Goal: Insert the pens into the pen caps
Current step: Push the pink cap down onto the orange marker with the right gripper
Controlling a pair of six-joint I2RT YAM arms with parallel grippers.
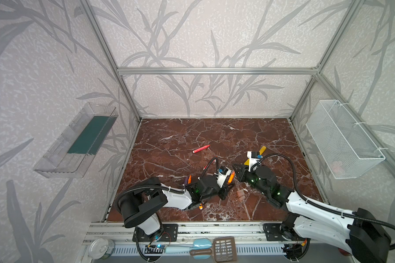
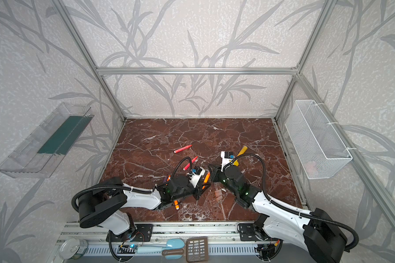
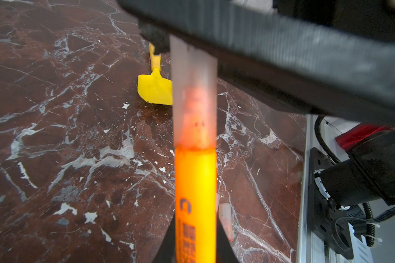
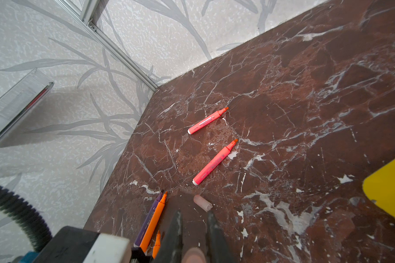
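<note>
Two hands meet near the front of the marble worktop (image 1: 214,136): the left hand (image 3: 195,255) is clamped on an orange pen (image 3: 195,193), and the right hand (image 4: 193,214) is closed on a translucent pen cap (image 3: 193,95) that sits over the pen's tip, its rim against the orange barrel. Capping this pen looks all but done, so I'd say the next move calls for a short straight push along the pen, then letting go. Farther back, one red-pink pen (image 4: 214,162) and another (image 4: 207,120) lie uncapped.
</note>
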